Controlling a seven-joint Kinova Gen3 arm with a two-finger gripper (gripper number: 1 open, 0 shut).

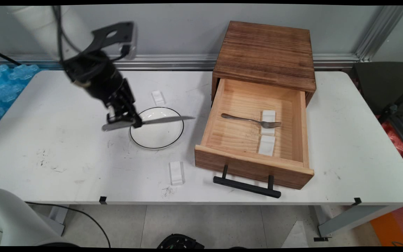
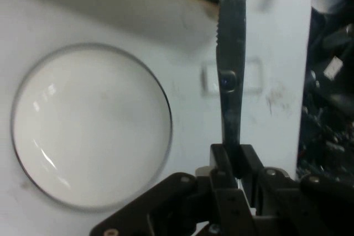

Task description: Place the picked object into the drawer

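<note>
The wooden drawer [image 1: 254,140] stands pulled out of its dark wooden box [image 1: 264,56] at the right of centre in the main view, black handle [image 1: 246,185] toward the bottom of the frame. Inside it lies a metal fork [image 1: 250,120], tines to the right and resting on a small white block [image 1: 268,122]; a second white block [image 1: 267,145] lies just below that one, near the drawer's front wall. The white plate [image 1: 156,127] with its thin black rim sits at the middle of the counter [image 1: 65,157] and holds nothing.

The tool [image 1: 126,119] is clenched on a table knife [image 1: 149,121], gripping it near the handle end, so that the blade reaches right across the upper part of the plate and the handle juts left (whether the knife touches the plate I cannot tell; it seems held above it). Two more white blocks lie on the counter: one [image 1: 158,97] just above the plate, one [image 1: 176,172] below it, near the drawer's left front corner.

The hand view shows the knife [image 2: 231,70] running up from between the fingers [image 2: 221,161], its serrated edge plain there and invisible in the main view. The plate [image 2: 91,125] fills the left of that frame, and a white block [image 2: 251,75] lies partly hidden behind the blade. The drawer's contents are seen only in the main view; in the hand view just a blurred brown edge shows at the top.
</note>
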